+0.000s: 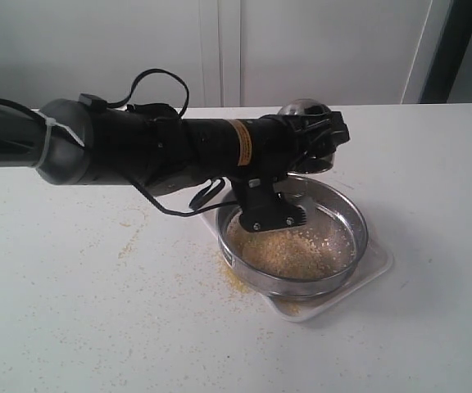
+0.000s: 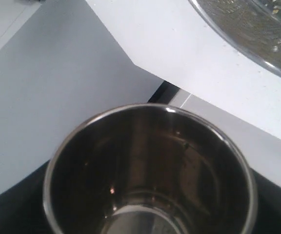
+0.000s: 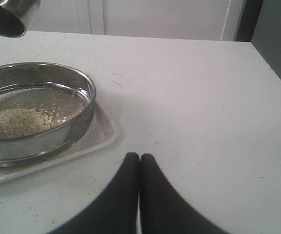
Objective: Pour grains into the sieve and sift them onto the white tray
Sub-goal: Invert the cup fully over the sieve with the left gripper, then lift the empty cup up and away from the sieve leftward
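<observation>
The left gripper [image 1: 322,143] reaches across from the left, its jaws spread wide around a steel cup [image 1: 301,110] that hangs tipped and empty over the far rim of the sieve [image 1: 364,233]. The sieve sits on the white tray [image 1: 377,266], and the grains [image 1: 289,250] are heaped on its mesh. The right gripper [image 3: 139,163], closed and empty, hovers over the surface [image 1: 97,311] right of the tray.

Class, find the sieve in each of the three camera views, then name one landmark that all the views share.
Exterior view: the sieve sits right of centre, on the white tray.
Left wrist view: only an arc of the sieve shows, in the picture's upper right corner.
Right wrist view: the sieve is at the picture's left edge, with grains inside.
Shared landmark: the steel cup, seen in all three views.
</observation>
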Motion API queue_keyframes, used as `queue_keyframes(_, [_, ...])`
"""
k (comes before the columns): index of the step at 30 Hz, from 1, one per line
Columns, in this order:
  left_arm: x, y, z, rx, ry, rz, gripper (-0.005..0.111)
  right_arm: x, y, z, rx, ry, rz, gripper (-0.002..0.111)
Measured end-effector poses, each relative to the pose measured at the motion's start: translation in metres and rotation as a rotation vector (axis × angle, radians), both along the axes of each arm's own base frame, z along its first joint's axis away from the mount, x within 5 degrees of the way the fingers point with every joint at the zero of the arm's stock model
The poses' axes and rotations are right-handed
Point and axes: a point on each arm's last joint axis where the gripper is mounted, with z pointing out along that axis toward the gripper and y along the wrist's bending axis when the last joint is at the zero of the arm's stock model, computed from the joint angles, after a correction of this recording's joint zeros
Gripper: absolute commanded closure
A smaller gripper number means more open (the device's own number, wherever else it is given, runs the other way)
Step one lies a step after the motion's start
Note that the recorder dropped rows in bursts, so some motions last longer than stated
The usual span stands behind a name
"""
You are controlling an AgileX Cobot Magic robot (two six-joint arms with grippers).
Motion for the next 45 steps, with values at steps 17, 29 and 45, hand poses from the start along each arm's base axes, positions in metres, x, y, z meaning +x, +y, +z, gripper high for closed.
queue_keyframes(17, [-0.003, -0.012, 0.015, -0.321, 0.023, 0.082, 0.107, 0.0, 0.0, 0.0, 0.0, 0.0, 0.0, 0.108])
queue_keyframes(29, [0.005, 0.0, 0.021, -0.715, 0.153, 0.266, 0.107, 0.0, 0.0, 0.0, 0.0, 0.0, 0.0, 0.108])
queue_keyframes(45, [0.005, 0.019, 0.017, -1.071, 0.427, 0.393, 0.107, 0.0, 0.0, 0.0, 0.0, 0.0, 0.0, 0.108])
